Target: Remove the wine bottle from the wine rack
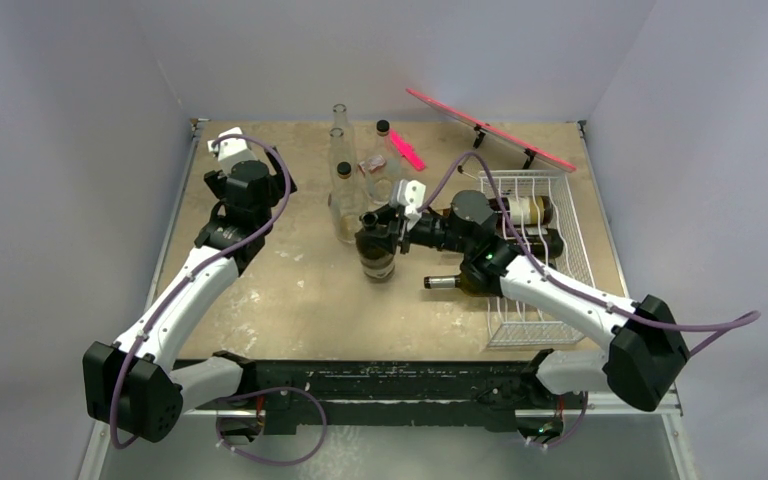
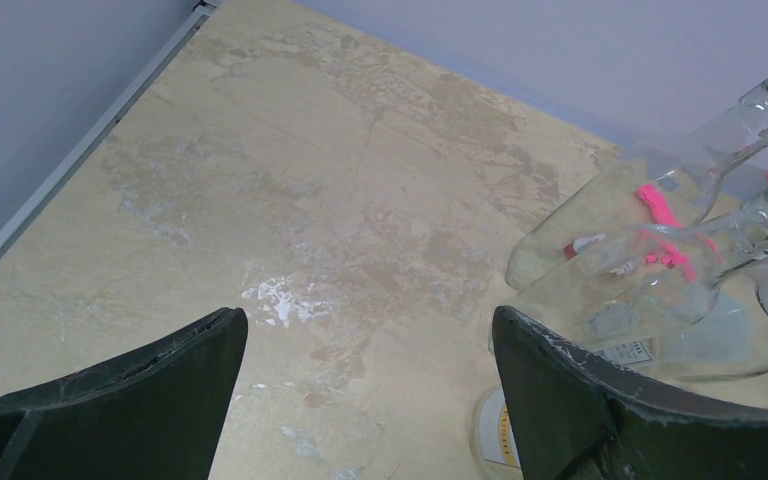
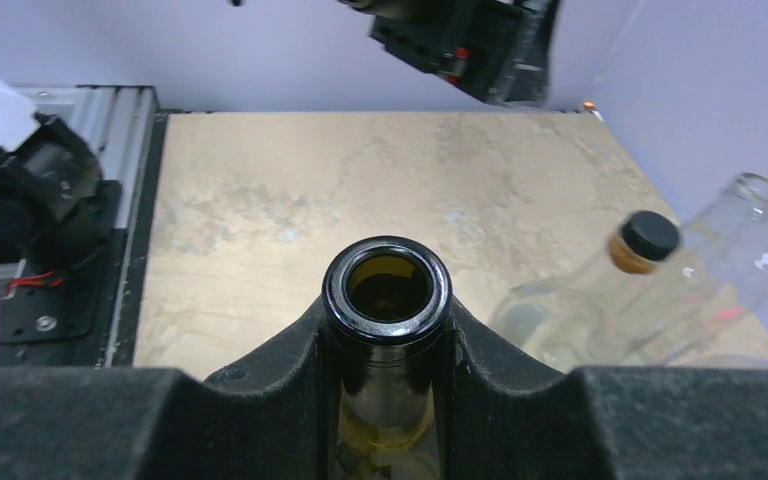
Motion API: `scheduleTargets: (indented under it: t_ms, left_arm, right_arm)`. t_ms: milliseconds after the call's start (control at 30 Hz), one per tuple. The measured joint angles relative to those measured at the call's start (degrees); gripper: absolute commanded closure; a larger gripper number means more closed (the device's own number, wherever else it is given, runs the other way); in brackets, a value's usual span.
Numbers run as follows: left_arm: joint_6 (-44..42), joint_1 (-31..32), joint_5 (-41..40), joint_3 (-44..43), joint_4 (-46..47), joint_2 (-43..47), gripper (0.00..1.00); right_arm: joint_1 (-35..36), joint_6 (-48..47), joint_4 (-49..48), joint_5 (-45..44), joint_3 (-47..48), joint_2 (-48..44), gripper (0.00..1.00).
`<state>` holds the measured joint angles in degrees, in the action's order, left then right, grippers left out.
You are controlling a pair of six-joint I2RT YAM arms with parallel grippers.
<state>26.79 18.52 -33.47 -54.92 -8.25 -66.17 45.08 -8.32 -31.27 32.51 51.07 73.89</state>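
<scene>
The dark wine bottle (image 1: 378, 260) is upright at mid-bench (image 1: 290, 295), apart from the white wine rack (image 1: 525, 325) to its right. The right tool (image 1: 377, 228) clamps its neck. The left tool (image 2: 370, 385) hangs released near clear bottles (image 1: 343, 190).

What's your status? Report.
Right end effector shut on bottle. Left end effector open. Bottle upright, off rack. Clear bottles close beside.
</scene>
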Motion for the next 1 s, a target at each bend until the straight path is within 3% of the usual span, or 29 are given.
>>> scheduleTargets:
  t_ms: [300,1000]
  left_arm:
    - [0.0,0.0,0.02,0.0,0.0,0.0,0.08]
    - [0.0,-0.02,0.04,0.0,-0.02,0.02,0.08]
  right_arm:
    - [-6.19,0.87,-3.87,-1.77,0.02,1.57,1.0]
    - [-16.31,8.09,-22.34,-0.13,6.19,19.61,1.0]
